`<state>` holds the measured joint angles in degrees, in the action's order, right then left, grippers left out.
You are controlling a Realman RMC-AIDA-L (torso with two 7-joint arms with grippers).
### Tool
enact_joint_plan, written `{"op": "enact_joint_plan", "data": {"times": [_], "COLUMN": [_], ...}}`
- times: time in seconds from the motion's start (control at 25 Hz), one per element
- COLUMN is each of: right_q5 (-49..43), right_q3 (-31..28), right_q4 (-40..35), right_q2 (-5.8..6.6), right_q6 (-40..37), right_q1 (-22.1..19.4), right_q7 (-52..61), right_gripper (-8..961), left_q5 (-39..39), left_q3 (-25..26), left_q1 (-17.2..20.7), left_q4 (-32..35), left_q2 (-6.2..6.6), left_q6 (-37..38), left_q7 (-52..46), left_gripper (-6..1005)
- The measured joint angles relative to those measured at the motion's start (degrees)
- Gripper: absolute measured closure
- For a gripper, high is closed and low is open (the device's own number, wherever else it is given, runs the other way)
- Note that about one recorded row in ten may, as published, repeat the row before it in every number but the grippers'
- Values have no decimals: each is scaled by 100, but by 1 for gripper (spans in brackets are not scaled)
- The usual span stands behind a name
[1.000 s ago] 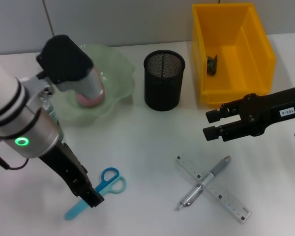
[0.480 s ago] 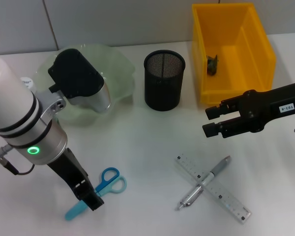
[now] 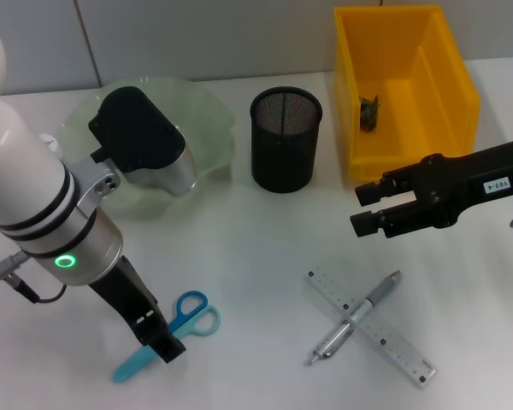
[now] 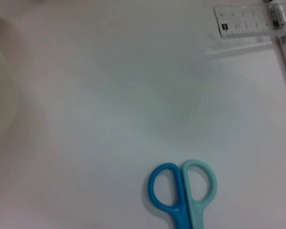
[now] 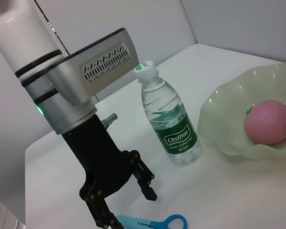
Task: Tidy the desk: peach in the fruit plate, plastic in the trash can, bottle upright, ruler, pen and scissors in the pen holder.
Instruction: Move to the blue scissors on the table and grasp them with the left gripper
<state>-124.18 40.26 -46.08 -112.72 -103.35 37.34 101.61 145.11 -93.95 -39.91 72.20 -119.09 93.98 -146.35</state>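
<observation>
Above the scissors (image 3: 167, 335), left gripper (image 3: 161, 342) splayed.

Count, all views:
- desk (image 3: 265, 248): 1
- scissors (image 3: 184, 323): 1 pr, 2 handle loops
- ruler (image 3: 385, 337): 1
- pen (image 3: 352, 319): 1
- pen holder (image 3: 285, 139): 1
- trash can (image 3: 402, 90): 1, w/ 1 small dark scrap (image 3: 369, 112) inside
- fruit plate (image 3: 209, 128): 1
- peach (image 5: 268, 122): 1, right wrist view only
- bottle (image 5: 169, 117): 1
- robot arms: 2, w/ 1 gripper each, left gripper (image 3: 158, 343), right gripper (image 3: 365, 209)
</observation>
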Motion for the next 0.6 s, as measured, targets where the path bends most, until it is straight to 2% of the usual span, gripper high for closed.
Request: {"op": "enact_joint_plan", "data": {"times": [0.6], "right_q5": [-12], "right_q3": [69], "right_q4": [4], "right_q2": [-4], "right_q6": [9], "right_q1": [72], "right_q7": [34], "right_gripper": [297], "left_q5": [-97], "left_q3": [-30], "left_q1": [-154], "left_q4": [-546], "left_q2": [0], "left_q6": [-194], "left_q7": [145], "left_gripper": [200]}}
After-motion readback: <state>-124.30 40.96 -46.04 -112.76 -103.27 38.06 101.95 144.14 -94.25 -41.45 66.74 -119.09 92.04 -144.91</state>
